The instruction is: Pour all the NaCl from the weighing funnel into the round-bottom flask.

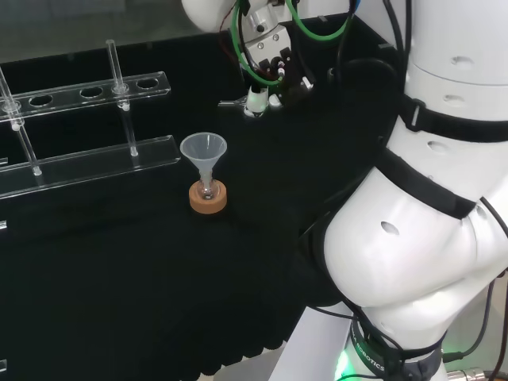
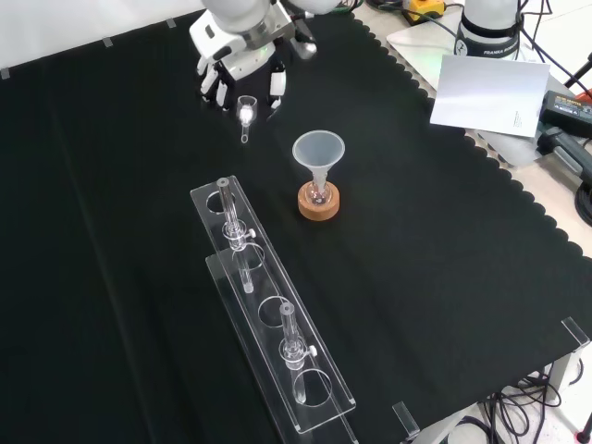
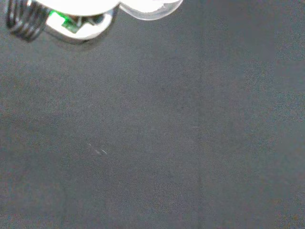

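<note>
Black cloth covers the whole counter [image 1: 119, 302], so the clear stuff is kinda hard to pick out. From the head view, the black and white hand [image 1: 266, 67] hangs at the far side, just left of the big white arm links, with green cables looped over it. A small clear glass weighing funnel [image 1: 252, 101] with something white in its cup is right at the fingers, its thin spout poking out to the left. I honestly can't tell if the fingers are wrapped round it or just sitting over it, or if it's up off the cloth. Nearer and to the left, a clear plastic cone funnel [image 1: 204, 151] stands in the neck of a small round-bottom flask [image 1: 207, 190] on a cork ring stand [image 1: 208, 199]. At far left is a clear acrylic tube rack [image 1: 87, 163].

Front view: the hand [image 2: 239, 74] comes in at the top, and the weighing funnel [image 2: 246, 115] is right by its fingertips, white powder in the cup, spout pointing toward the camera. The cone funnel [image 2: 318, 153], flask and cork ring stand [image 2: 318, 203] are near it, lower right. The rack [image 2: 268, 314] runs diagonally toward the near edge with a couple of glass tubes in it.

Wrist view: mostly dark cloth, with a blurry white bit of the hand [image 3: 86, 9].
</note>
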`<action>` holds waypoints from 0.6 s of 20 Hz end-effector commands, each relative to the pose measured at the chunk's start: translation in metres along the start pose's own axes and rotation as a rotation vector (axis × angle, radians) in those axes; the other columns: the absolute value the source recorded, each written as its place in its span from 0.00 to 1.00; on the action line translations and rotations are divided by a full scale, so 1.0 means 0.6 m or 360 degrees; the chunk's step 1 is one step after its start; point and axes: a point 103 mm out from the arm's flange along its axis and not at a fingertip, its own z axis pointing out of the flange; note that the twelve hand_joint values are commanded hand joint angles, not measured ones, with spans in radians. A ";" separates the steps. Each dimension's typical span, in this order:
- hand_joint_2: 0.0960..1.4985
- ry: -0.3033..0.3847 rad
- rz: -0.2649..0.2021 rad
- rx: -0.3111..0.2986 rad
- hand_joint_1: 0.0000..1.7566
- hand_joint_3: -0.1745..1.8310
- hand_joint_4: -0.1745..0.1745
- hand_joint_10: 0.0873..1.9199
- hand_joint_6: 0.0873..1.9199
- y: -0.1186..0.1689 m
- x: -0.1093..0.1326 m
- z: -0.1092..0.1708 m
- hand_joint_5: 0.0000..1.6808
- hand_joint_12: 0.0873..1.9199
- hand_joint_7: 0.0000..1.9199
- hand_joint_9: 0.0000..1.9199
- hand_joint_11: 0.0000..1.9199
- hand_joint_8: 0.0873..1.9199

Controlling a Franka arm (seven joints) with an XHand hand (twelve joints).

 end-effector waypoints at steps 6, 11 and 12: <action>0.39 -0.0056 0.0061 0.0026 0.64 0.44 1.00 0.16 0.35 -0.100 -0.002 -0.031 0.75 0.57 0.34 0.56 0.42 0.30; 0.39 -0.0103 0.0056 0.0050 0.64 0.44 1.00 0.16 0.35 -0.141 0.019 -0.039 0.75 0.56 0.33 0.56 0.42 0.30; 0.39 -0.0112 0.0057 0.0057 0.64 0.44 1.00 0.16 0.35 -0.148 0.025 -0.040 0.75 0.56 0.33 0.56 0.42 0.30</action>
